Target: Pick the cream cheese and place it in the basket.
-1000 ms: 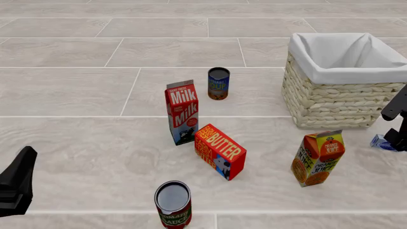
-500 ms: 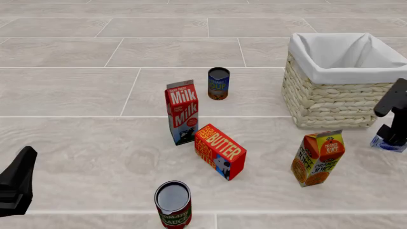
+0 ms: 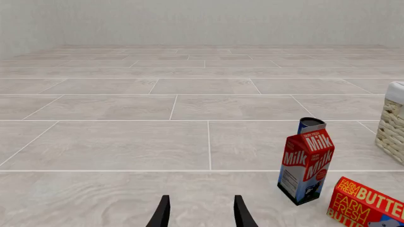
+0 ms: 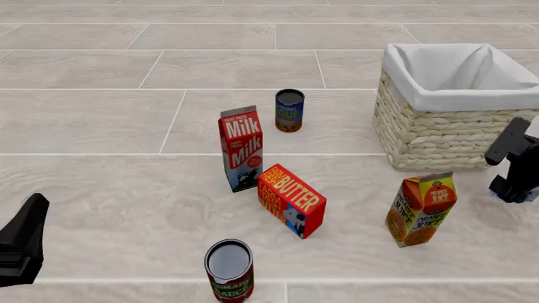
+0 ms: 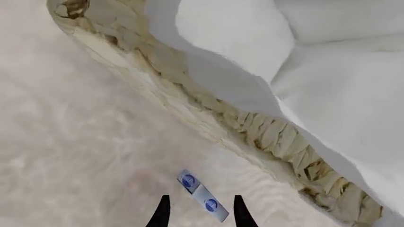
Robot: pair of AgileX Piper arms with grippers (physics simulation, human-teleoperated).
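Left wrist view: left claw [image 3: 199, 215] released, fingers parted over bare pale tiled bench [image 3: 126, 142]; red and white milk carton [image 3: 305, 168] upright ahead, dark blue can [image 3: 311, 125] just behind it, red-orange butter box [image 3: 369, 205] near the carton, woven edge of the large cream wicker basket with white fabric liner [image 3: 394, 127] at the frame's side. Front view: left claw [image 4: 21, 243] low at the left edge, well apart from everything; milk carton [image 4: 242, 148] upright mid-bench, blue can [image 4: 289, 110] beyond it, butter box [image 4: 291, 200] tilted in front, orange juice carton [image 4: 421, 209] leaning to the right, tomato sauce can [image 4: 229, 270] nearest; basket [image 4: 446, 129] at far right; right claw [image 4: 515, 189] down beside the basket's near right corner, hiding the cream cheese. Right wrist view: right claw [image 5: 199, 215] released, fingers spread above the small flat pale blue and white cream cheese box [image 5: 202, 195], lying on the bench just beside the basket wall [image 5: 208, 118], outside it, its near end between the fingertips; contact impossible to tell.
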